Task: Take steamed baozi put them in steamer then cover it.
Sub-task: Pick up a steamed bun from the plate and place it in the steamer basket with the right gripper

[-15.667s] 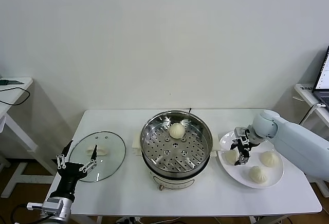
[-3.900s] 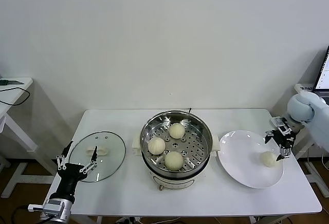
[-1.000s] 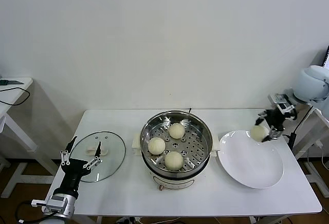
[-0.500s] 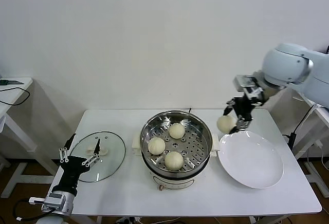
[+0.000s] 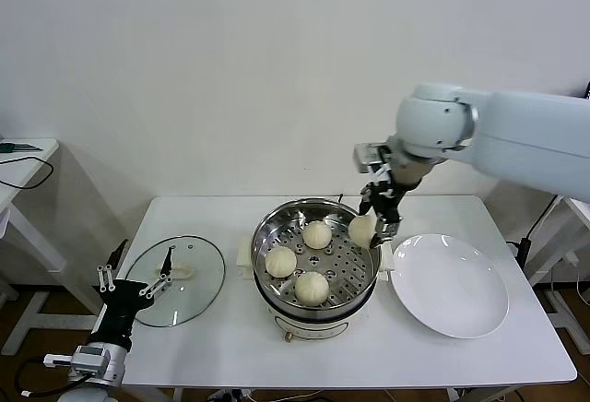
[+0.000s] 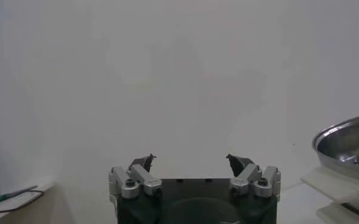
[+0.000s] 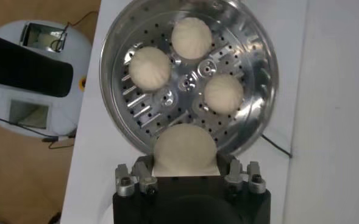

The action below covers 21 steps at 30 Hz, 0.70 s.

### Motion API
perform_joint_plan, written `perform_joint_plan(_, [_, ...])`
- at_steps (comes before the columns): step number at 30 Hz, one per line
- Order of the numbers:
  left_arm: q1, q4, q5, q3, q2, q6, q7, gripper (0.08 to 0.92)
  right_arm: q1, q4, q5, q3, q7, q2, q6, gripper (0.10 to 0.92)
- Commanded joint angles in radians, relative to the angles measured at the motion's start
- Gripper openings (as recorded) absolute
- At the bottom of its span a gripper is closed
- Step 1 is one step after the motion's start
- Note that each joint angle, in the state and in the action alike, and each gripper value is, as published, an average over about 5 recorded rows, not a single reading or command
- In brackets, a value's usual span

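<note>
My right gripper [image 5: 369, 225] clenched on a baozi [image 5: 360, 230], held in the air over the right rim of the steamer [image 5: 316, 259]. Three baozi [image 7: 192, 37] sit on the perforated tray inside. White plate [image 5: 451, 285] bare, on the desk [image 5: 227, 337] right of the steamer. Cover [image 5: 175, 279] lies flat on the desk at left. My left gripper [image 5: 135, 281] spread wide, holding nothing, hovering at the cover's near-left edge.

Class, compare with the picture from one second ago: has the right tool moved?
Yes. The right tool, shut on the last bun, has crossed leftward from beyond the white plate to the steamer rim.
</note>
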Motion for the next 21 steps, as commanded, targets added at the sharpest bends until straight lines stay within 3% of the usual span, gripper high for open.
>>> perform_joint_plan(1, [-0.003,0.009,-0.004,-0.018,-0.001,0.000,0.002,0.823,-0.135,-0.057,-0.021,0.035,0.016,0.111,-0.031,0.679])
perform_joint_plan(21, [-0.015,0.028,-0.018,-0.039,0.001,0.004,0.009,0.823,-0.290,-0.142,-0.150,0.088,-0.007,0.110,-0.011,0.679])
